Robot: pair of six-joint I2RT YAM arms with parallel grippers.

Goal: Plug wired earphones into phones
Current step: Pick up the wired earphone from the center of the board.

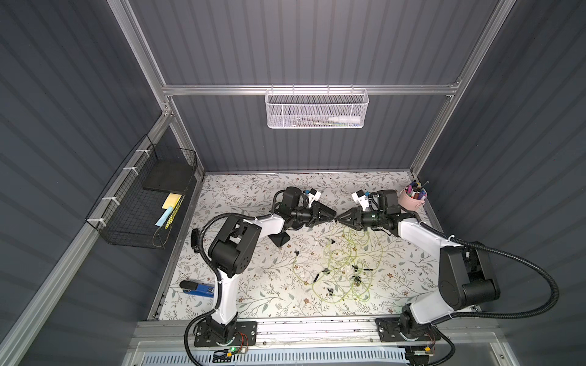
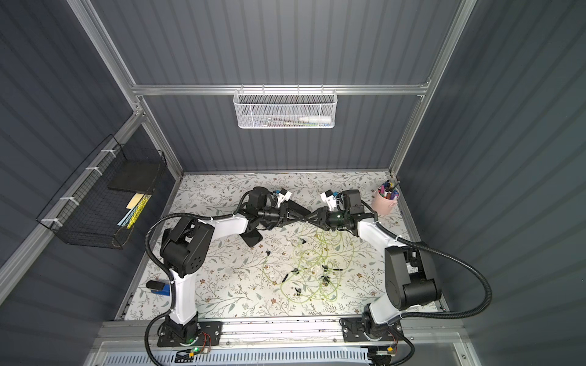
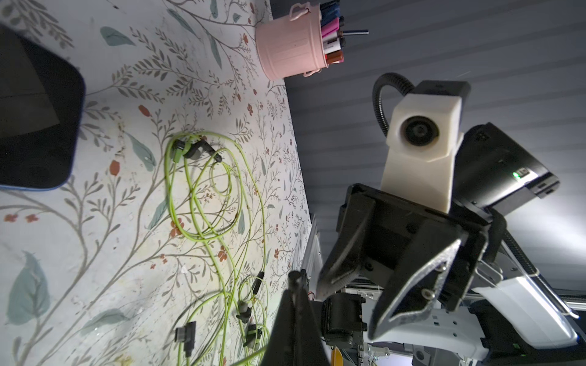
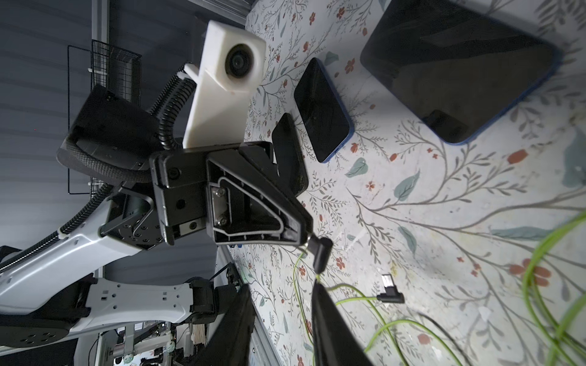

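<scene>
The two grippers meet tip to tip above the middle back of the table. My left gripper (image 1: pixel 333 218) (image 4: pixel 302 240) is shut on a small black plug (image 4: pixel 320 253). Its pale green cable hangs down to the tangled wired earphones (image 1: pixel 345 269) (image 3: pixel 203 190). My right gripper (image 1: pixel 340 219) (image 4: pixel 282 294) is open, and one of its fingertips (image 4: pixel 318 286) touches that hanging cable. Another loose plug (image 4: pixel 391 293) lies on the table. Three black phones lie flat beneath the left arm: one (image 4: pixel 322 111), one half hidden (image 4: pixel 288 152), and a nearer one (image 4: pixel 456 73). In both top views more than one phone (image 1: pixel 280 239) shows.
A pink bucket of pens (image 1: pixel 413 196) stands at the back right corner. A blue and black tool (image 1: pixel 196 288) lies at the front left. A black wire basket (image 1: pixel 142 202) hangs on the left wall and a white mesh basket (image 1: pixel 317 109) on the back wall.
</scene>
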